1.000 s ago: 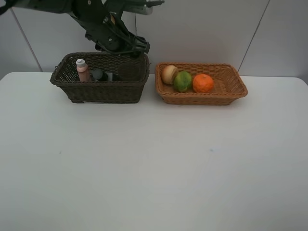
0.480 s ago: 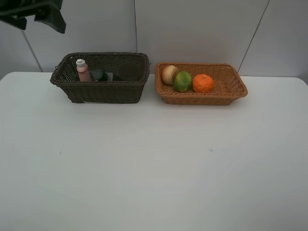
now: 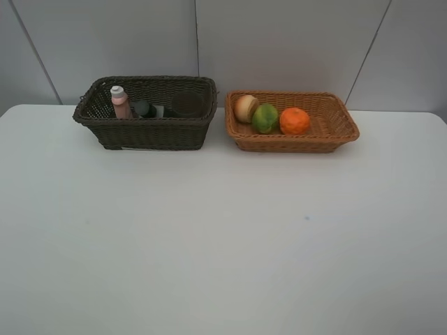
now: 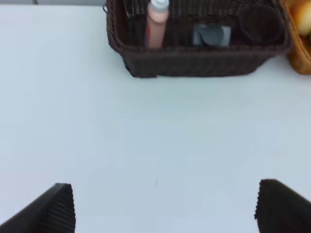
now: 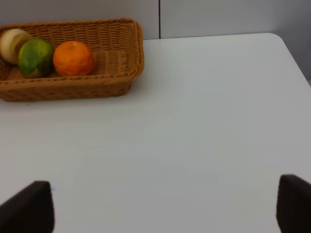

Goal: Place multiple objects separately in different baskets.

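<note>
The dark brown basket [image 3: 143, 129] stands at the back left and holds the pink white-capped bottle [image 3: 119, 102], the dark pump bottle [image 3: 145, 109] and the purplish cup [image 3: 187, 104]. To its right, the tan basket [image 3: 293, 143] holds the red-yellow round fruit [image 3: 245, 107], the green mango [image 3: 265, 118] and the orange [image 3: 294, 121]. Neither arm shows in the high view. My left gripper [image 4: 165, 213] is open over bare table, well back from the dark basket [image 4: 194, 63]. My right gripper [image 5: 163, 208] is open too, away from the tan basket [image 5: 73, 87] and its orange [image 5: 73, 58].
The white table [image 3: 223, 237] stretches toward the front with nothing lying on it. A grey panelled wall [image 3: 293, 42] rises right behind both baskets. The table's right corner [image 5: 284, 46] shows in the right wrist view.
The left arm, which hung over the dark basket a second ago, pulled up and away to the upper left and has left the high view. The objects have not moved.
</note>
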